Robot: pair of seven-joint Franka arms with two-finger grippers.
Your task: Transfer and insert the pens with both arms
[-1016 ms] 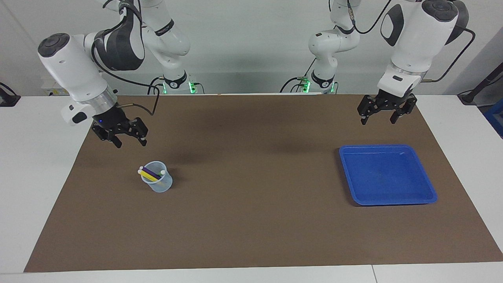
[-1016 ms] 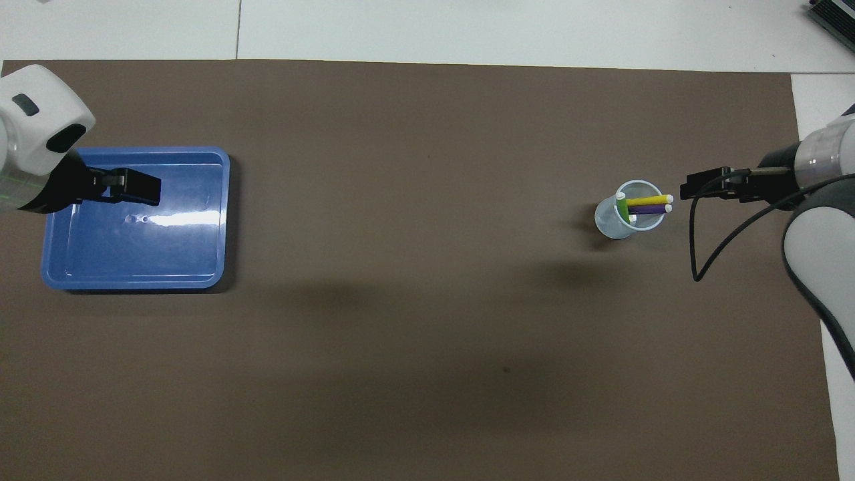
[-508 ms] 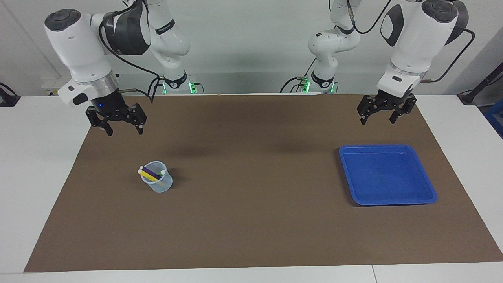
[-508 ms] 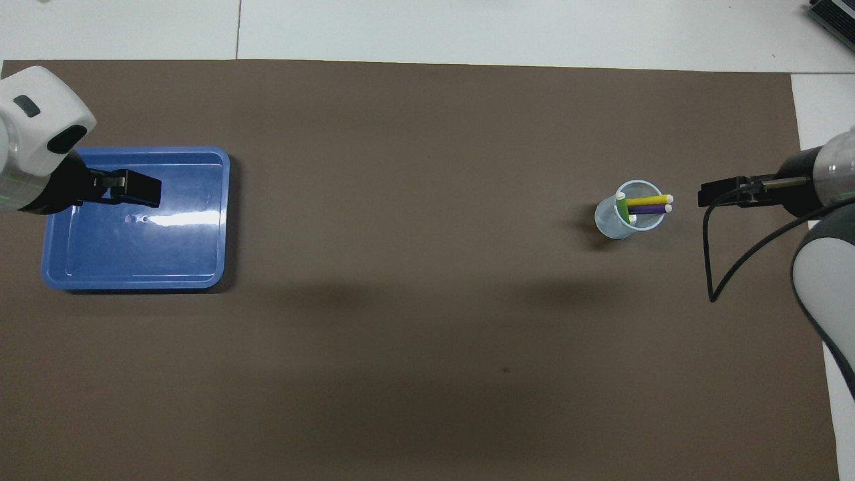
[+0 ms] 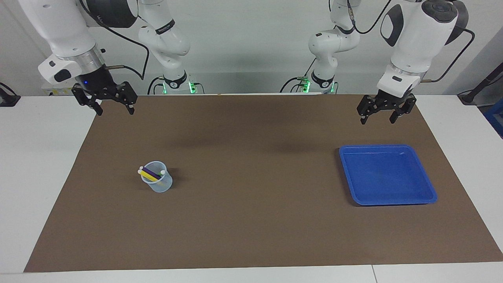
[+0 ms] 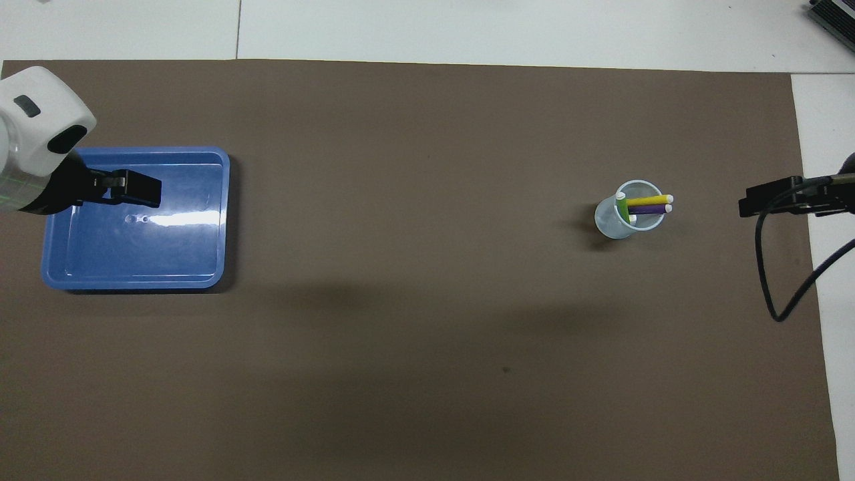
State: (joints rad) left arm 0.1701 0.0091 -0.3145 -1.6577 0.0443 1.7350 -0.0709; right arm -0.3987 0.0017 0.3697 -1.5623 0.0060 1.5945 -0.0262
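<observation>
Right gripper (image 5: 104, 105) had risen and pulled back from beside the clear plastic cup (image 5: 158, 182); I logged it hanging over the edge of the brown mat (image 5: 251, 220) at the right arm's end of the table, jaws spread wide, carrying nothing. I kept the left gripper (image 5: 382, 112) waiting, also released and empty, over the blue tray (image 5: 426, 196).

All three pens (image 6: 644, 206) stood inside the cup: yellow pen (image 6: 649, 200), purple pen (image 6: 646, 209) and green pen (image 6: 622, 208), pale ends leaning out over the rim. On the overhead clock face the cup sat toward 3 o'clock from mat centre and the tray toward 9 o'clock, well apart. The tray held nothing that I could see.

Reading: with every pen in the cup and both claws free and lifted away, I judged the insertion finished and the right arm's withdrawal a retreat to rest. Nothing was left to hand over.
</observation>
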